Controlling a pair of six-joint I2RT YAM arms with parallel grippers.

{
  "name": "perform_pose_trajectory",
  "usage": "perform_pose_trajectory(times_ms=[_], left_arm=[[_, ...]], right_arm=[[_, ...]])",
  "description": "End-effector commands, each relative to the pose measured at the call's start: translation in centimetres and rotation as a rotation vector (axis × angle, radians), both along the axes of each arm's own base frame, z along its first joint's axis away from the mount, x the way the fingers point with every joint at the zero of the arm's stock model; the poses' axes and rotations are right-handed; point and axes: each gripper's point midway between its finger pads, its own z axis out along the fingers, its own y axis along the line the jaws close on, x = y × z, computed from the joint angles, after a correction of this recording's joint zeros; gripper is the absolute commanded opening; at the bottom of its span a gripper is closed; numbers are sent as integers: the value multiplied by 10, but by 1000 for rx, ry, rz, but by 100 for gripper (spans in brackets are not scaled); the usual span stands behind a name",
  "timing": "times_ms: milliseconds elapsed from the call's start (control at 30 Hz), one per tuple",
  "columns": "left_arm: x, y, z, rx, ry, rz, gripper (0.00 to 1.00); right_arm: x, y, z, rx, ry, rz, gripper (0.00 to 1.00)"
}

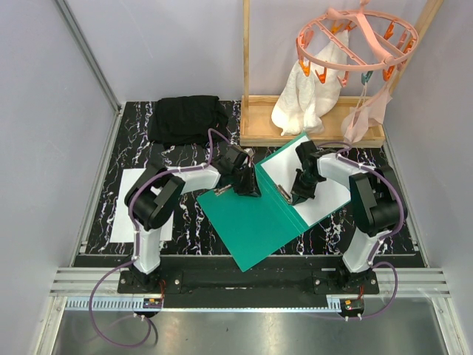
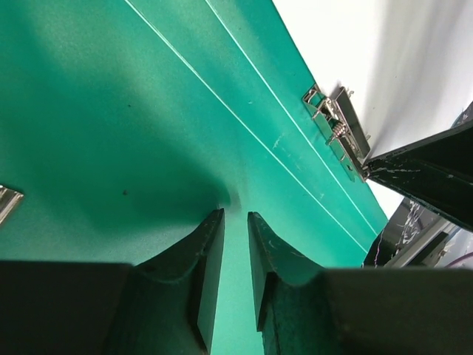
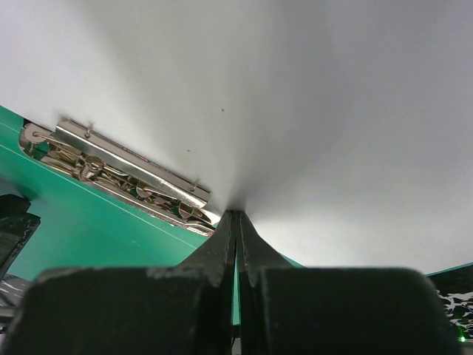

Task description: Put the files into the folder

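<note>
1. Lying open near the middle of the counter (image 1: pixel 185 159), the teal folder (image 1: pixel 251 229) shows both flaps, with a metal clip (image 3: pixel 126 174) along its crease.
2. One white sheet (image 1: pixel 331 198) rests on the folder's right flap, its edge beside the clip.
3. The other white sheet (image 1: pixel 127 194) lies flat on the counter at the far left, well apart from the folder.
4. The left pincer (image 2: pixel 235 214) touches the bare left flap, its fingers a narrow gap apart with nothing between them.
5. The right pincer (image 3: pixel 236 214) is closed tip to tip at the first sheet's edge, just beside the clip; I cannot tell whether paper is nipped.
</note>
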Motion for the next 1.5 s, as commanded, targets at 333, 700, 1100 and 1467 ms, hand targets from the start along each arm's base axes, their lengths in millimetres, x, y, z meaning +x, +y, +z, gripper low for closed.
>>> perform_pose_trajectory(times_ms=[333,700,1100,1467], left_arm=[[-7,8,144,-135,-227,-73,74],[28,116,130,169,-271,-60,99],[56,132,53,474,-206,-248,88],[70,122,8,613,-184,-306,82]], right_arm=[[47,14,132,62,-433,135,51],[38,161,128,419,-478,370,84],[27,78,107,205,-531,263,90],[12,-7,103,182,-540,91,96]])
